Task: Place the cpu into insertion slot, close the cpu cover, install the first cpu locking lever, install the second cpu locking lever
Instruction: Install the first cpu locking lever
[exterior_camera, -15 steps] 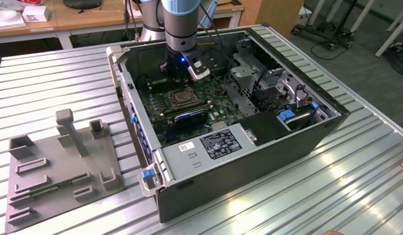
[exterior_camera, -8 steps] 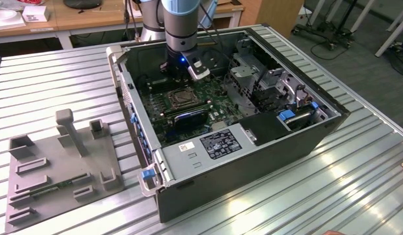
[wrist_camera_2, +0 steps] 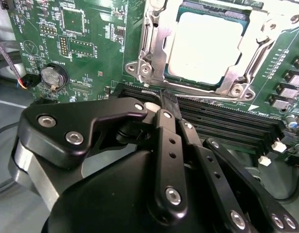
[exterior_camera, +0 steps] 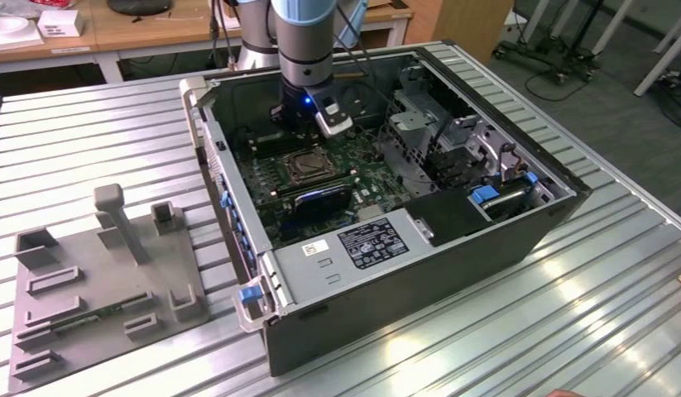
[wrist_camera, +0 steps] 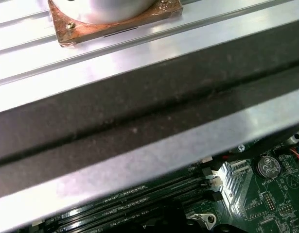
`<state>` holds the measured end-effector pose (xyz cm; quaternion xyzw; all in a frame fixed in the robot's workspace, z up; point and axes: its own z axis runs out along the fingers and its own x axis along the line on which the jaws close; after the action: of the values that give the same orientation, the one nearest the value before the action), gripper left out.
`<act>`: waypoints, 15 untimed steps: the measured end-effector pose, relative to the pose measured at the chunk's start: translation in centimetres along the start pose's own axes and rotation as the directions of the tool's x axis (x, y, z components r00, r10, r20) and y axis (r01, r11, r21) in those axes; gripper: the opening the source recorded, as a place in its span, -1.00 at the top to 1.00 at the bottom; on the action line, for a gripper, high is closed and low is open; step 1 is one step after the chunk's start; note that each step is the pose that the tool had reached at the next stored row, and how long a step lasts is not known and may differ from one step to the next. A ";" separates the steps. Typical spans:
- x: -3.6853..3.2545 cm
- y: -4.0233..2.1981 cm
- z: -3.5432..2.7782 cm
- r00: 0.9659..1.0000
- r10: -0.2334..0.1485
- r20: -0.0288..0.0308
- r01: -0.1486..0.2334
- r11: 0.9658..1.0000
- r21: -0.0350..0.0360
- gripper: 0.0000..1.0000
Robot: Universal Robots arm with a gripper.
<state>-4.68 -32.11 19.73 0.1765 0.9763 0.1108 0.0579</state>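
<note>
The jaws are seen pressed together with nothing between them. The gripper is held above the black memory slots. Just beyond these, the cpu is seated in the insertion slot, with the cpu cover laid flat around it, inside the open computer case.

Your arm stood almost vertical, wrist pointing straight down. In the second wrist view your gripper had its black fingers pressed together at the tips, seemingly with nothing clamped between them.
</note>
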 end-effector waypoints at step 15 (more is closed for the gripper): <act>0.12 0.28 0.13 0.997 0.077 0.020 -0.077 0.997 0.008 0.80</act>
<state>-4.68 -31.79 19.66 0.2152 0.9687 0.1071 0.0627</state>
